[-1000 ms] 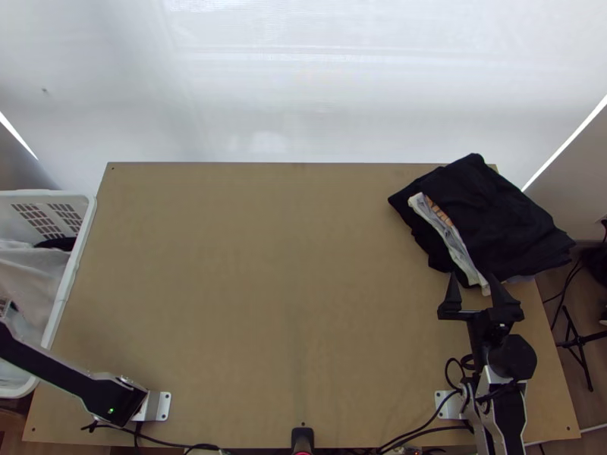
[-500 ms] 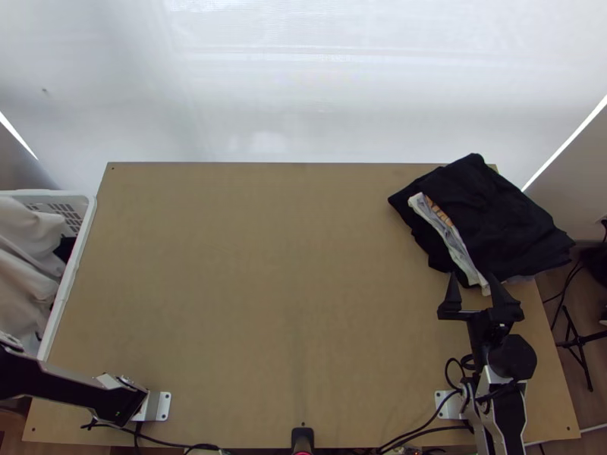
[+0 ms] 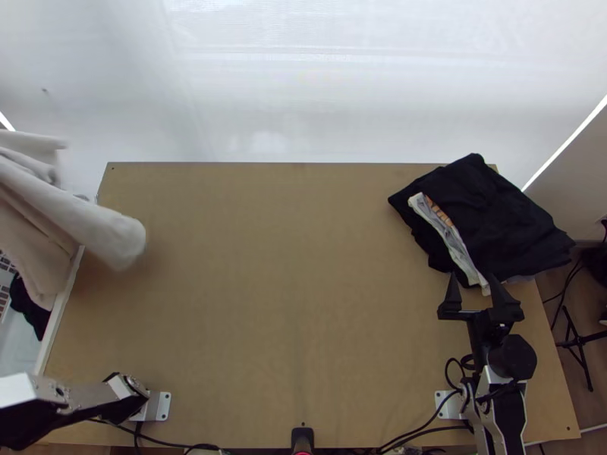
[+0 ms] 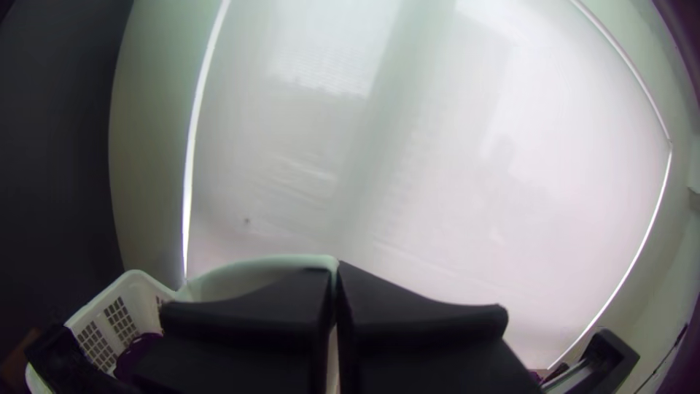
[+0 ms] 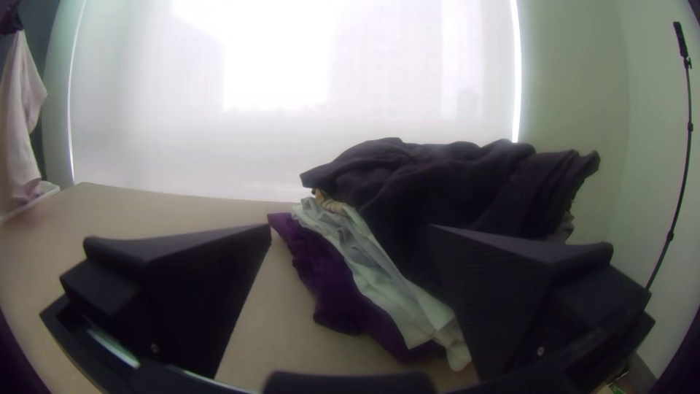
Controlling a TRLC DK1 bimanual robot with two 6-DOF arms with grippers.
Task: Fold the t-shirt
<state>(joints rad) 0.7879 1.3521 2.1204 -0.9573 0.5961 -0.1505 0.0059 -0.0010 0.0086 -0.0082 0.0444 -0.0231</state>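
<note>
The off-white shirt (image 3: 57, 205) hangs bunched in loose folds over the basket and the table's left edge. In the left wrist view my left gripper (image 4: 336, 271) is shut on a part of the shirt (image 4: 255, 276), with pale cloth showing at its fingertips. Over at the right, my right gripper (image 3: 473, 276) stands open at the near edge of the clothes pile; in its wrist view, the right gripper (image 5: 351, 228) has its fingers apart, the pile beyond them. Far off in that view the shirt (image 5: 20, 124) dangles in the air.
A pile of dark clothes (image 3: 493, 216) with a light grey-white piece (image 3: 449, 236) lies at the table's right. The white basket (image 3: 59, 311) at the left holds a black item (image 3: 29, 307). Bare wood (image 3: 273, 273) spans the table's middle.
The shirt has risen out of the basket and swung toward the table, its lower end now over the left edge. The left arm has shifted; the right arm has kept still.
</note>
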